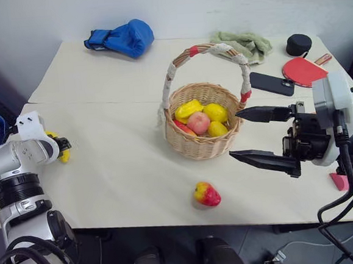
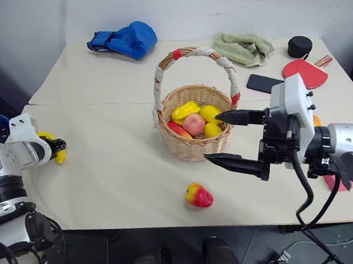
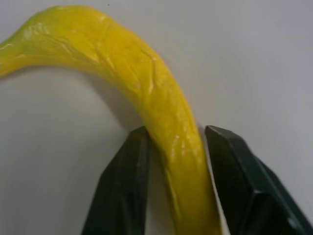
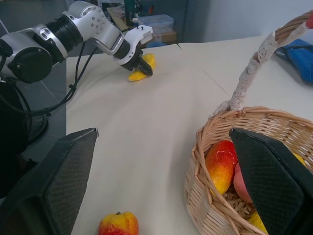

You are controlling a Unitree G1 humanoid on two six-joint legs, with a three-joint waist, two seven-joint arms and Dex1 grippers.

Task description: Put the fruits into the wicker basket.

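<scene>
A curved yellow banana [image 3: 161,98] lies on the table at the far left, and my left gripper [image 1: 61,144] is shut on it, one black finger [image 3: 122,186] on each side. The wicker basket [image 1: 205,148] stands mid-table with several fruits inside, among them a pink-red apple [image 1: 198,123] and yellow pieces. A red-and-yellow apple-like piece [image 1: 207,194] sits on the table in front of the basket, near the front edge. My right gripper [image 1: 233,133] hovers open just right of the basket, empty, pointing toward it.
At the back lie a blue boxing glove [image 1: 123,38], a green towel [image 1: 243,44], a black phone [image 1: 272,83], a red paddle [image 1: 305,70] and a black round object [image 1: 298,44]. A pink piece [image 1: 342,181] sits at the front right.
</scene>
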